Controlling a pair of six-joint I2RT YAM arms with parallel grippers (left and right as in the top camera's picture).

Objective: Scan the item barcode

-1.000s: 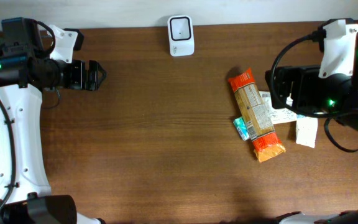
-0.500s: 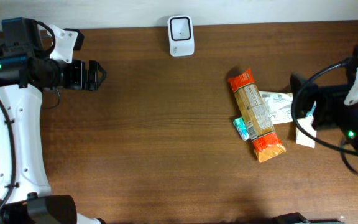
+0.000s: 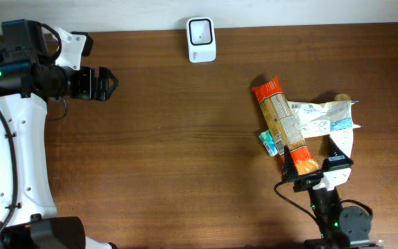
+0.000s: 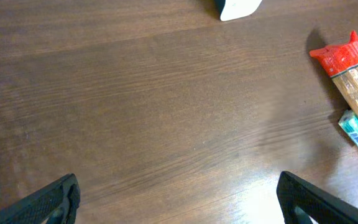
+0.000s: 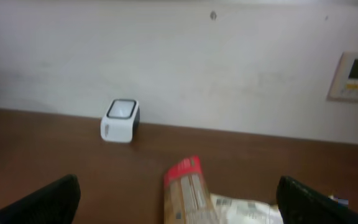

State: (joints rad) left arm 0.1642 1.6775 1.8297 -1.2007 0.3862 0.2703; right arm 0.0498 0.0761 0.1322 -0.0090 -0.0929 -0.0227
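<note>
Several packaged items lie together right of centre: a long red-and-orange packet (image 3: 284, 128) (image 4: 353, 71) (image 5: 188, 190), a white printed packet (image 3: 321, 119) (image 5: 247, 210) beside it, and a small teal item (image 3: 268, 143) (image 4: 356, 129). The white scanner (image 3: 201, 39) (image 4: 238, 7) (image 5: 120, 120) stands at the table's far edge. My left gripper (image 3: 106, 84) (image 4: 179, 208) hovers open at the far left, nothing between its fingers. My right gripper (image 3: 314, 173) (image 5: 178, 205) is open at the near edge, just in front of the packets, facing the back wall.
A small white sachet (image 3: 340, 144) lies right of the orange packet, close to my right arm. A pale wall (image 5: 179, 62) with a wall panel (image 5: 354, 76) rises behind the table. Bare wooden tabletop (image 3: 178, 138) spans the middle.
My right arm has swung from the right side of the items down to the near edge, uncovering the white packets. The left arm has not moved.
</note>
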